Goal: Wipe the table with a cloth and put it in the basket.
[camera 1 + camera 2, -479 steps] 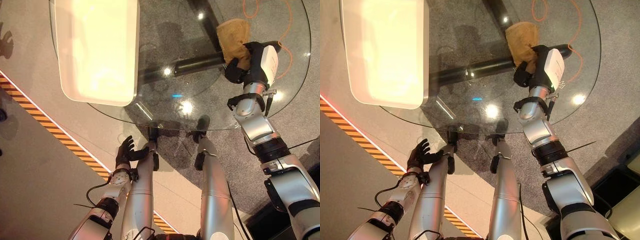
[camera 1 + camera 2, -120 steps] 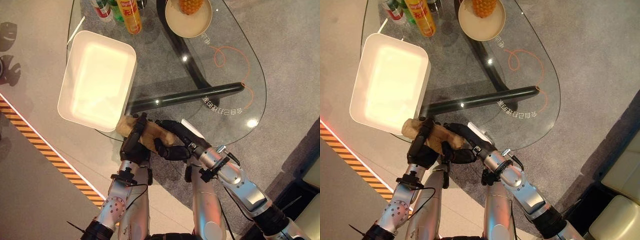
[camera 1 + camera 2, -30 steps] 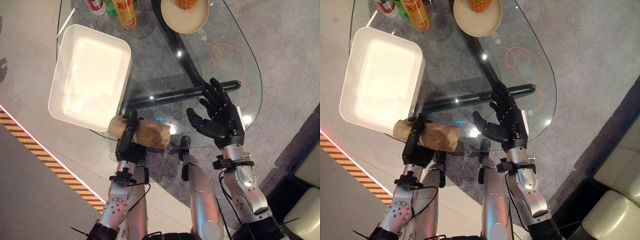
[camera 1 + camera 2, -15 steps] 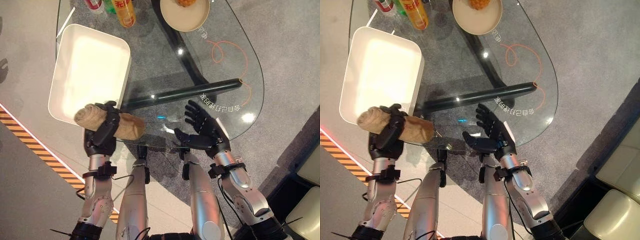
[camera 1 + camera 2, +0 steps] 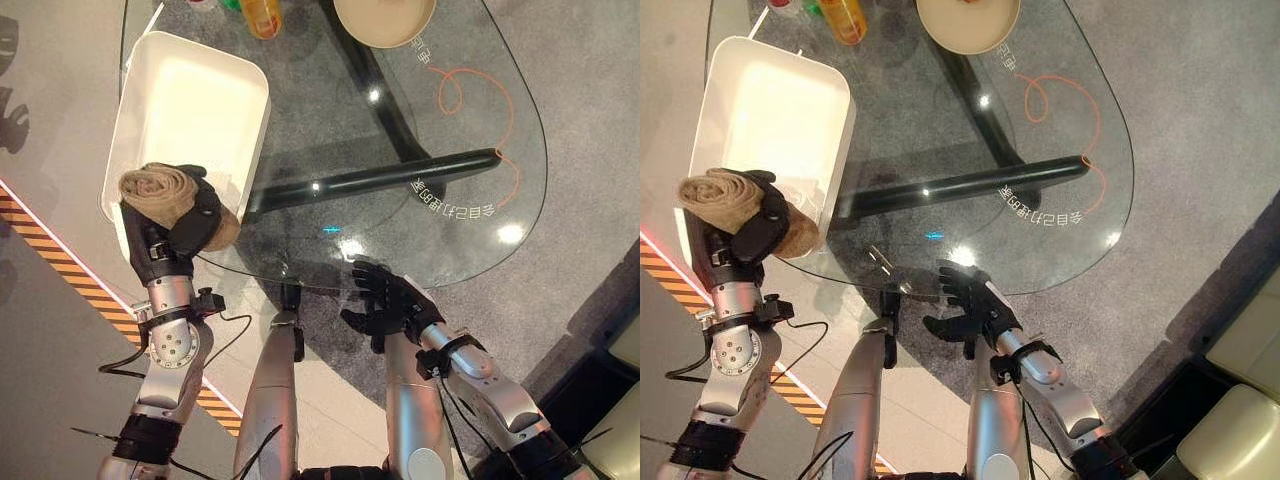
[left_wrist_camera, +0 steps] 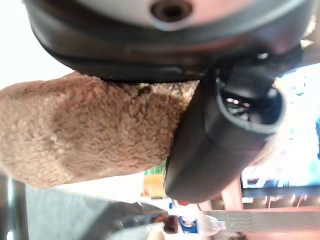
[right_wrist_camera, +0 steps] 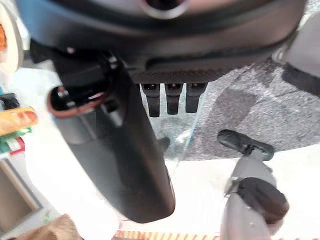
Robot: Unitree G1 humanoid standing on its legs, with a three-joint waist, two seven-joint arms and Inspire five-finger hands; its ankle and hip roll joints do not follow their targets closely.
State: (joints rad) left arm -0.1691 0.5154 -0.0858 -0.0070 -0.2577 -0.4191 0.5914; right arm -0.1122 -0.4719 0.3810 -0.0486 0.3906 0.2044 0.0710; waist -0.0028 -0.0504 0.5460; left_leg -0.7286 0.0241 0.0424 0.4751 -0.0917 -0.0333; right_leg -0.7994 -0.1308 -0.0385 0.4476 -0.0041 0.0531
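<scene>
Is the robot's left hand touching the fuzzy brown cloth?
Touching. The left wrist view shows the left hand with its thumb curled round the cloth.

Silver-grey jointed arms, dark left hand [image 5: 170, 235] and right hand [image 5: 385, 303].

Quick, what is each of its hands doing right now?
Left hand: closed around the rolled tan cloth, over the white basket.
Right hand: open, holding nothing.

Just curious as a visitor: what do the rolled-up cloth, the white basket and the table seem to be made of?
The cloth, gripped in the left hand, looks like tan terry or fleece; its surface is fuzzy. The basket seems smooth white plastic, with rounded glossy walls. The table top is clear glass: the floor shows through and lights reflect on it.
</scene>
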